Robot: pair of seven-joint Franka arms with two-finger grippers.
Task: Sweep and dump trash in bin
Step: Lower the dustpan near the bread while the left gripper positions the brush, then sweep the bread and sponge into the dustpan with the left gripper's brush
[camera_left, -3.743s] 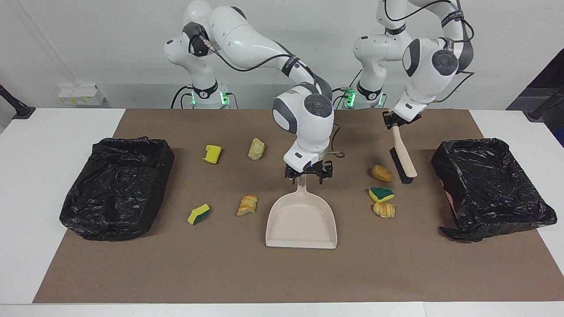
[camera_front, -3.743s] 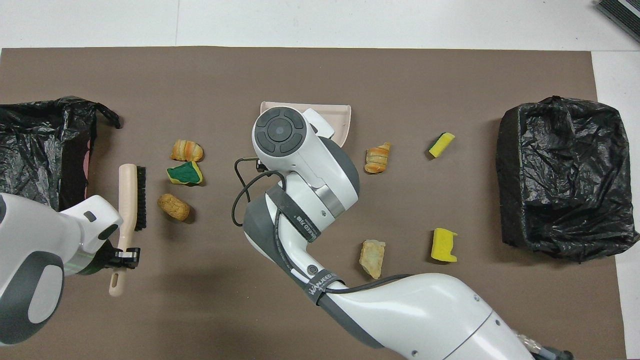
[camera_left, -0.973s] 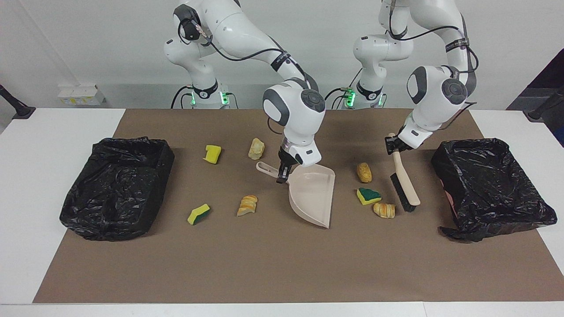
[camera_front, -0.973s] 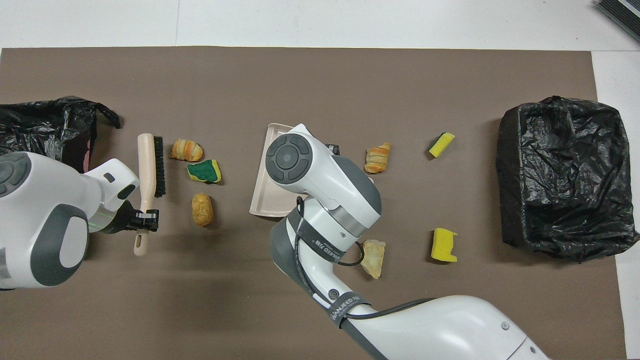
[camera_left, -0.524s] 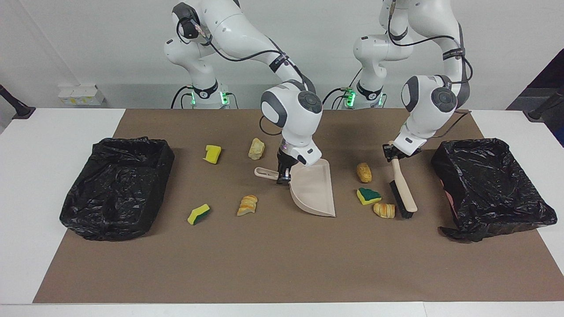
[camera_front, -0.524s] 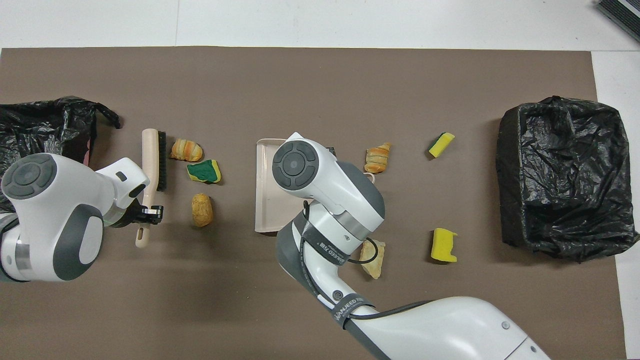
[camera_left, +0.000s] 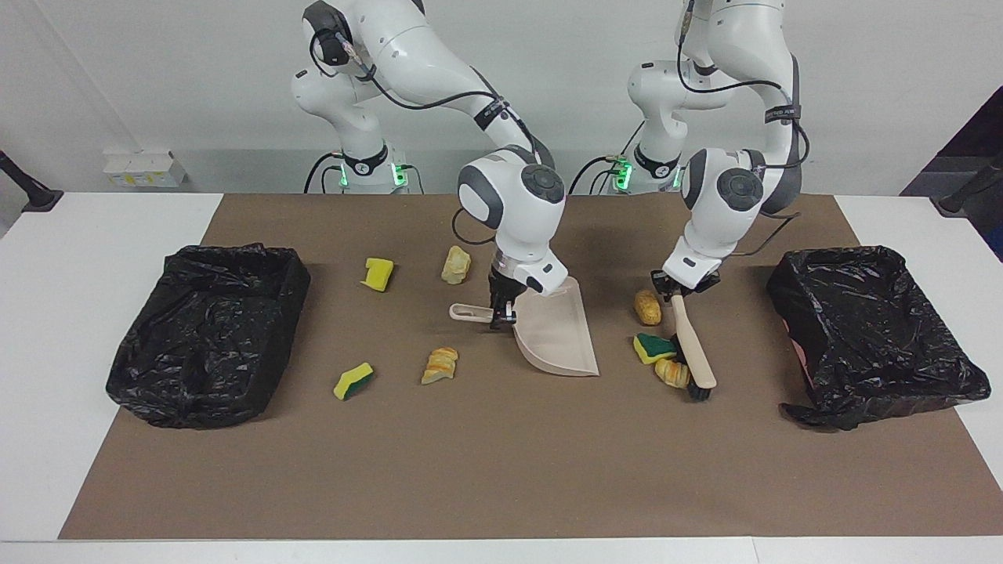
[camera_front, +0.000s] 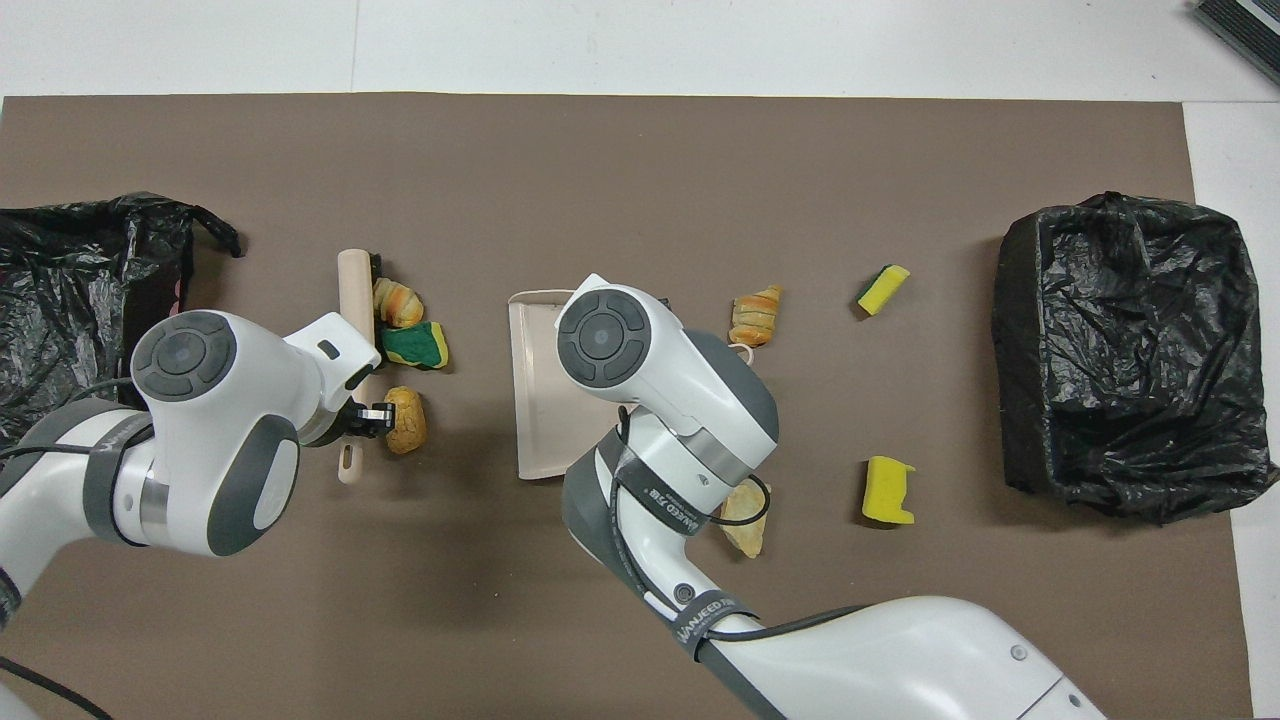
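My right gripper [camera_left: 501, 312] is shut on the handle of the beige dustpan [camera_left: 556, 330], which stands tilted on its edge at mid-table, mouth toward the left arm's end. My left gripper [camera_left: 678, 291] is shut on the beige brush [camera_left: 691, 348]. The brush's bristles press against a croissant-like lump [camera_left: 672, 372] and a green-topped sponge [camera_left: 653, 347]. A tan lump [camera_left: 647, 307] lies beside the left gripper [camera_front: 365, 418]. More trash lies toward the right arm's end: a yellow sponge [camera_left: 378, 273], a pale lump [camera_left: 455, 264], a croissant piece [camera_left: 440, 365] and a green-yellow sponge [camera_left: 353, 381].
Two black-bag-lined bins stand on the brown mat, one [camera_left: 157, 392] at the right arm's end and one [camera_left: 862, 258] at the left arm's end. The right arm's forearm covers part of the dustpan [camera_front: 535, 380] from above.
The left gripper has swept the brush toward the dustpan, pushing the croissant lump and green sponge along. The right gripper has turned the dustpan's mouth further toward the brush.
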